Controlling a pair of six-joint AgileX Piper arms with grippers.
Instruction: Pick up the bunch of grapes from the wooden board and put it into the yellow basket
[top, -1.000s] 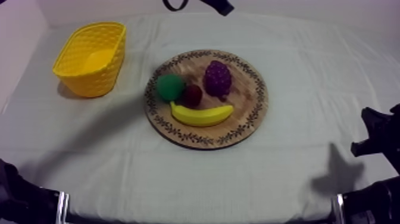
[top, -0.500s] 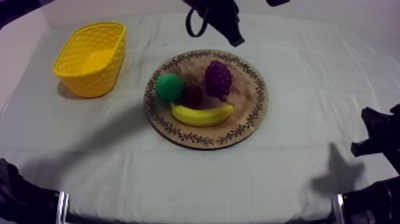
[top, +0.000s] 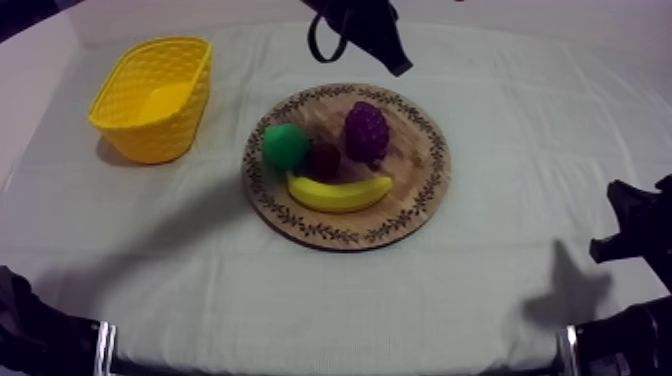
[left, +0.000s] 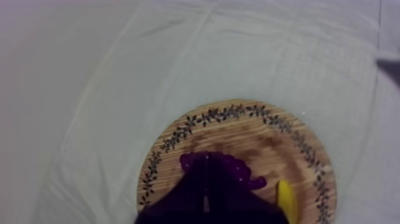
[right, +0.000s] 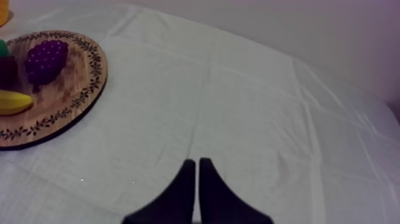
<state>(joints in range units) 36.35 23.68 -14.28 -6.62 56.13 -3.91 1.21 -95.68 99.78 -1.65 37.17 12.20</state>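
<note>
The purple bunch of grapes (top: 366, 130) lies on the far part of the round wooden board (top: 420, 190). The yellow basket (top: 150, 95) stands at the far left. My left gripper (top: 398, 68) hangs above the table just beyond the board, fingers together in a wedge with nothing in them. In the left wrist view that gripper (left: 205, 159) points down at the grapes (left: 241, 171) on the board (left: 238, 128). My right gripper (right: 197, 164) is shut on nothing over bare cloth, with the grapes (right: 44, 59) far off; its arm (top: 635, 235) rests at the right edge.
On the board beside the grapes lie a round green fruit (top: 285, 145), a small red fruit (top: 323, 160) and a banana (top: 338, 192) along the near side. Bare cloth lies between board and basket.
My left arm has come in from the far edge and lowered toward the board's far side. Over the last half second it has hardly moved. The fruit and the right arm are unchanged.
</note>
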